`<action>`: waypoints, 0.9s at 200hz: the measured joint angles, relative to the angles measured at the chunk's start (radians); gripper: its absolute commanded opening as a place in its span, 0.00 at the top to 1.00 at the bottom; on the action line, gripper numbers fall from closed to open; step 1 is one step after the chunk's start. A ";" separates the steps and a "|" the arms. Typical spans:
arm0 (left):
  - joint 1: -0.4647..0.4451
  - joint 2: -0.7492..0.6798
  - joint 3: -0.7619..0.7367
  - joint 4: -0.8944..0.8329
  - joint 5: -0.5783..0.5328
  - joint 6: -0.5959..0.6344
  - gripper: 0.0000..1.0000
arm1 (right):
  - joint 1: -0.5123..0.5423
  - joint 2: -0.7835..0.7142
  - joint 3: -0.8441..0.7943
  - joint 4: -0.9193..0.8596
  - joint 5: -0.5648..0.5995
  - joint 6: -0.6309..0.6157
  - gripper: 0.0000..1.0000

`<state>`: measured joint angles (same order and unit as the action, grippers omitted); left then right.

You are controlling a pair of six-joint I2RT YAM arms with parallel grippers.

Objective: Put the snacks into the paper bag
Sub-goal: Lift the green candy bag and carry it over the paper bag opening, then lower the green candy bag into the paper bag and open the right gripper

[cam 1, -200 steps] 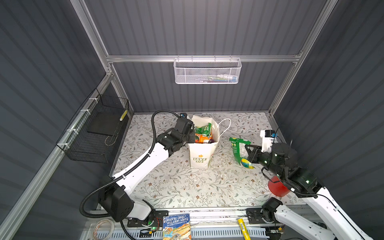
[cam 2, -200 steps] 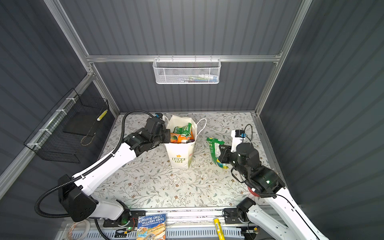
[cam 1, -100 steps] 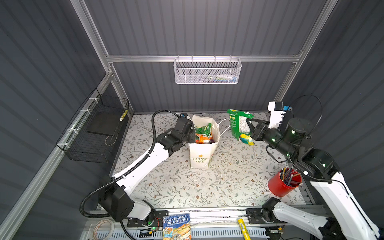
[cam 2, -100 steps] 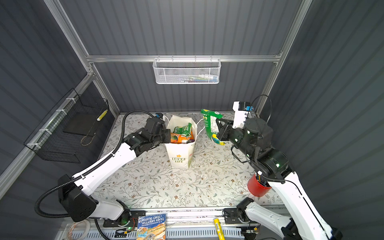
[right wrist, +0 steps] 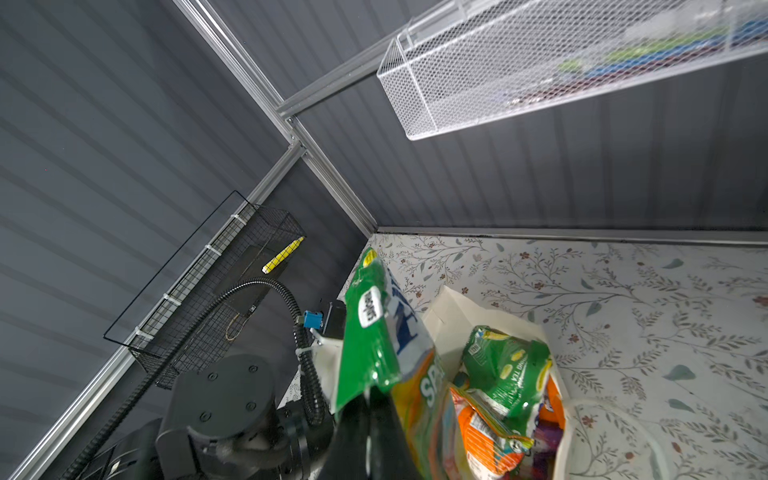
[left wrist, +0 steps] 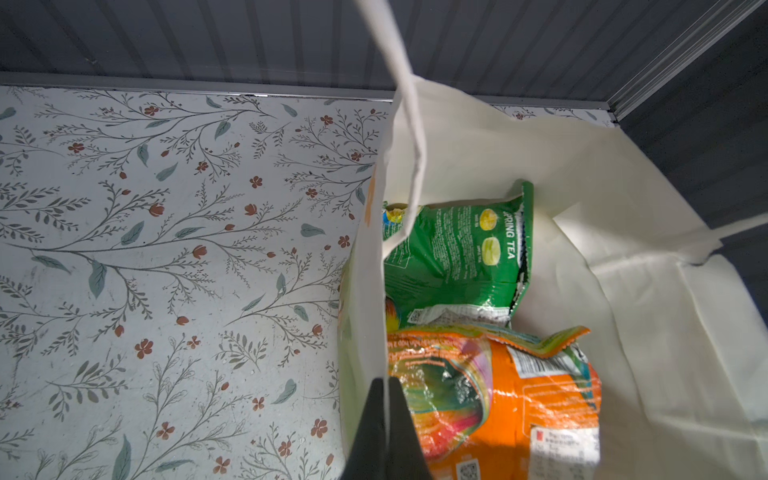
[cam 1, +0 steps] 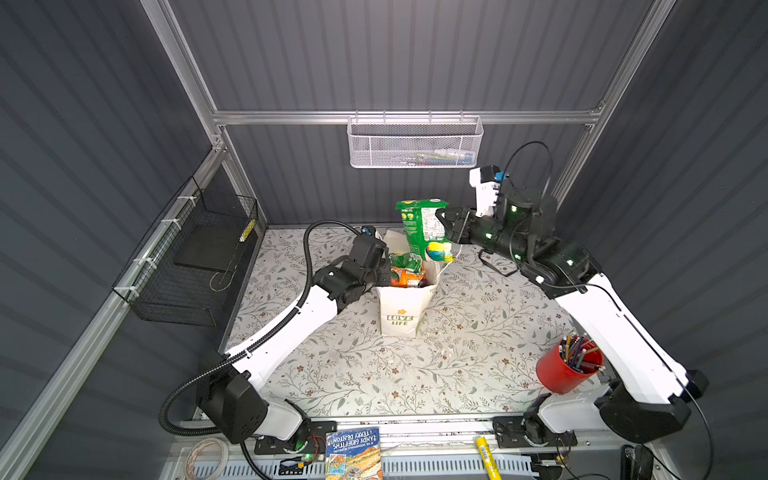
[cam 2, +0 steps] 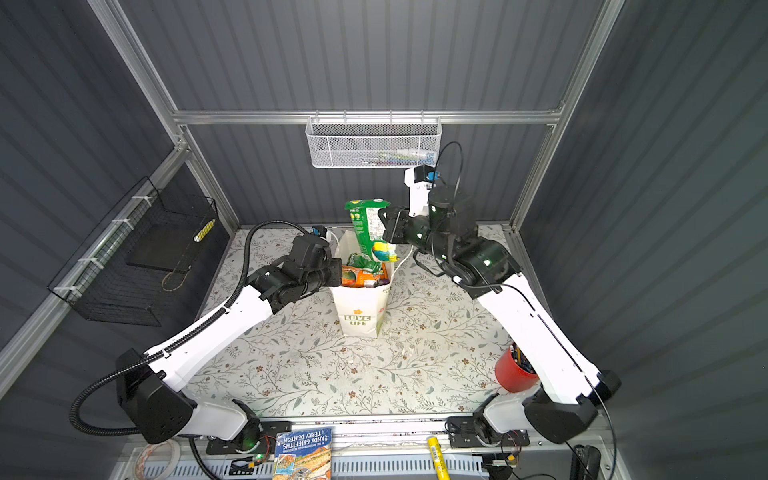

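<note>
Hanging over paper bag [cam 1: 400, 309], green snack [cam 1: 420, 227]

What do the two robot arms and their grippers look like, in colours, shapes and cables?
Both the left arm and the right arm have smooth white link shells and rounded black joints. The right arm's joints carry green lights. A black ribbed hose runs along the left arm; a thin black cable loops above the right wrist. The left gripper and right gripper have black fingers.

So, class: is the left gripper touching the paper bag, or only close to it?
Touching. The left wrist view shows the left gripper shut on the bag: the white paper wall runs straight down into it, clamped with no gap.
</note>
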<state>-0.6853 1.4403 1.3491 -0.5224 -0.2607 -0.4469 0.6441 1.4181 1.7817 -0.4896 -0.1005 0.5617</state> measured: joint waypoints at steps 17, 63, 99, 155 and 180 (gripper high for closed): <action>0.000 0.000 0.000 0.000 0.000 0.000 1.00 | 0.000 0.058 0.002 0.018 -0.013 0.018 1.00; 0.000 0.000 0.000 0.000 -0.001 0.003 1.00 | 0.004 0.141 -0.097 0.092 -0.063 0.097 1.00; 0.002 0.000 0.000 -0.005 -0.005 0.003 1.00 | 0.003 0.179 -0.156 0.140 -0.103 0.154 1.00; 0.004 0.000 0.000 -0.006 -0.008 0.003 1.00 | -0.105 0.243 -0.208 0.134 -0.064 0.181 0.71; 0.004 0.000 0.000 -0.004 -0.008 0.004 1.00 | -0.099 0.262 -0.204 0.092 -0.012 0.138 0.57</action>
<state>-0.6815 1.4399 1.3491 -0.5266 -0.2691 -0.4431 0.5453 1.6798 1.5780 -0.3981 -0.1127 0.6998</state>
